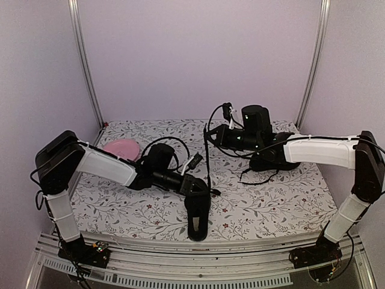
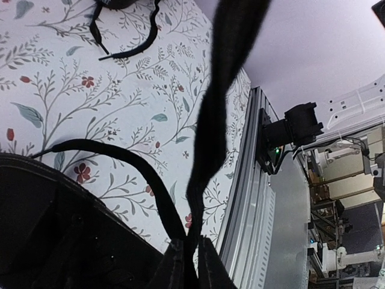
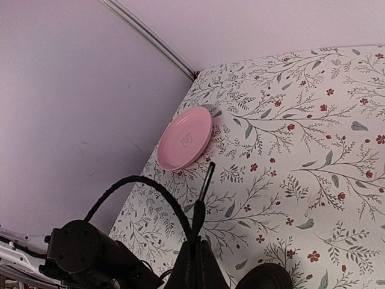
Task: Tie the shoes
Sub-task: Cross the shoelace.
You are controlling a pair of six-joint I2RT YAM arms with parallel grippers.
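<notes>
1. The left gripper (image 2: 190, 253) is seen slightly open around a black lace (image 2: 216, 108), right beside the near shoe (image 1: 198, 220) at the front edge of the table (image 1: 271, 205).
2. The right gripper (image 3: 195, 256) is pinched shut on what seems to be the same lace, higher up. The lace tip is left poking past its fingers.
3. The far shoe (image 1: 274, 160) is lying under the right arm.
4. Risk: the lace is strung between both grippers, so a harder pull could slip it out.
5. Risk: the near shoe could be dragged off the front edge by that same pull.
6. Hidden: no eyelets or knot can be made out, and the lace's root is not seen.
7. A cable loop (image 3: 138, 186) is easily mistaken for lace.
</notes>
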